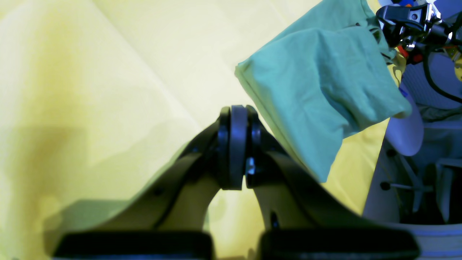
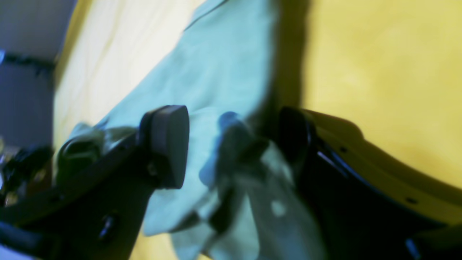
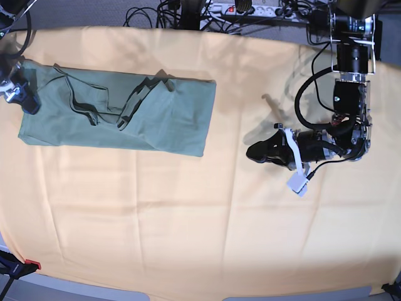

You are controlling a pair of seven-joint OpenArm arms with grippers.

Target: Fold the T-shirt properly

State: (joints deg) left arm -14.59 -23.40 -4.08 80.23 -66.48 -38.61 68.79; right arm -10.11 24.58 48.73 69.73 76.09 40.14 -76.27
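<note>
The sage-green T-shirt (image 3: 163,119) lies folded into a long strip at the upper left of the base view, sleeves bunched on top. At its left end sits my right gripper (image 3: 26,99). In the right wrist view that gripper (image 2: 231,144) is open, one finger (image 2: 168,144) well apart from the other, with rumpled T-shirt (image 2: 223,65) cloth between and under them. My left gripper (image 3: 254,152) hangs shut above the cloth well right of the shirt. In the left wrist view its tips (image 1: 237,144) are pressed together with nothing between them, and the T-shirt (image 1: 317,83) lies beyond.
A large orange-yellow cloth (image 3: 188,219) covers the whole table. Cables and a power strip (image 3: 244,9) run along the far edge. A red clamp (image 3: 31,264) grips the cloth's near left corner. The left arm's column (image 3: 351,63) stands at the right.
</note>
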